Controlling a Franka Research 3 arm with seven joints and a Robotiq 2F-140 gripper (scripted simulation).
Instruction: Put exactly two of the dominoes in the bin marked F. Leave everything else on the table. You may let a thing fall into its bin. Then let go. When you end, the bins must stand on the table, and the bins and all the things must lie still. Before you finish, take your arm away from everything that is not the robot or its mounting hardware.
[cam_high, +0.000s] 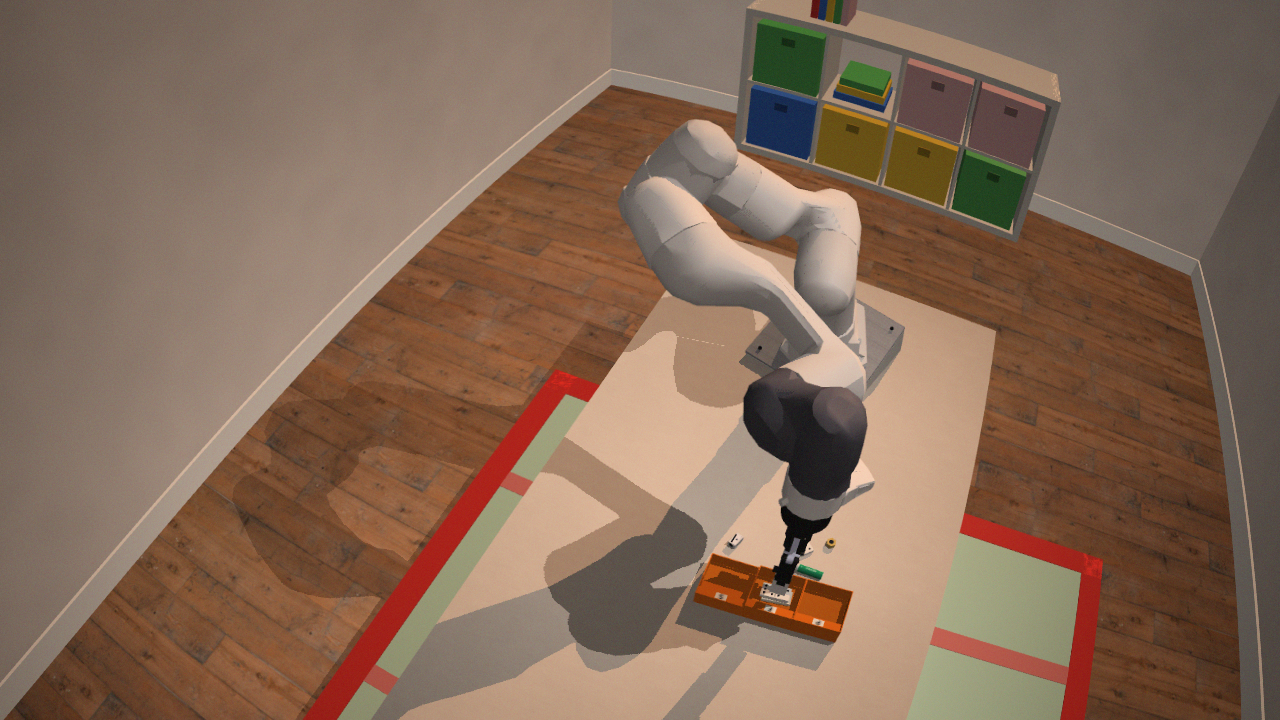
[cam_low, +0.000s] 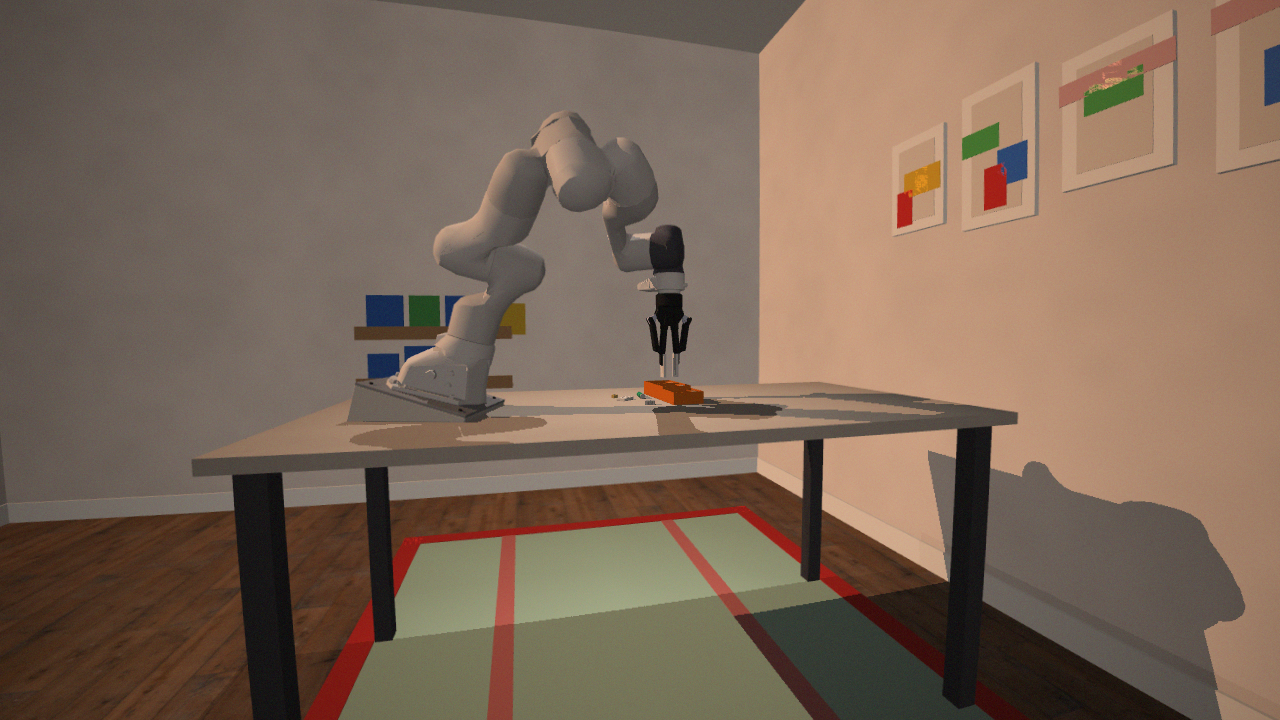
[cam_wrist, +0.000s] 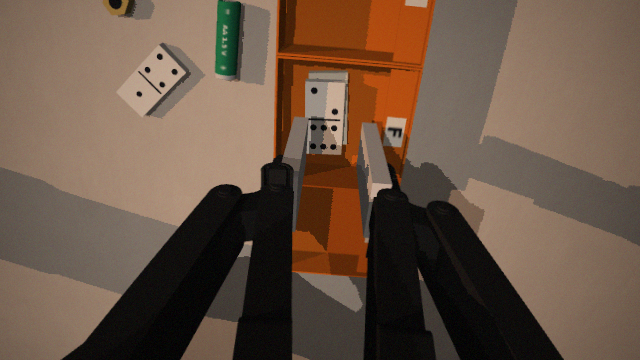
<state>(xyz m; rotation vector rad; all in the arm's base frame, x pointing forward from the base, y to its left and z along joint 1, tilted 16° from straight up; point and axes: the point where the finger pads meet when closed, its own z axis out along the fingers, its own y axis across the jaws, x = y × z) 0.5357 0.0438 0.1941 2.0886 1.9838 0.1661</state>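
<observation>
An orange tray of three bins (cam_high: 772, 604) lies on the table; its middle bin carries the label F (cam_wrist: 394, 132). In the wrist view a white domino (cam_wrist: 326, 117) lies in bin F, resting partly on a second domino (cam_wrist: 328, 76) of which only the far edge shows. My gripper (cam_wrist: 333, 142) hangs straight above bin F, also seen in the exterior view (cam_low: 668, 362). Its fingers stand a little apart, wider than the domino, with nothing between them. A third domino (cam_wrist: 151, 79) lies on the table to the left of the tray.
A green battery (cam_wrist: 228, 39) lies beside the tray's left wall, and a brass nut (cam_wrist: 117, 5) lies farther left. The tray's two outer bins look empty. The arm's base stands at the far end of the table.
</observation>
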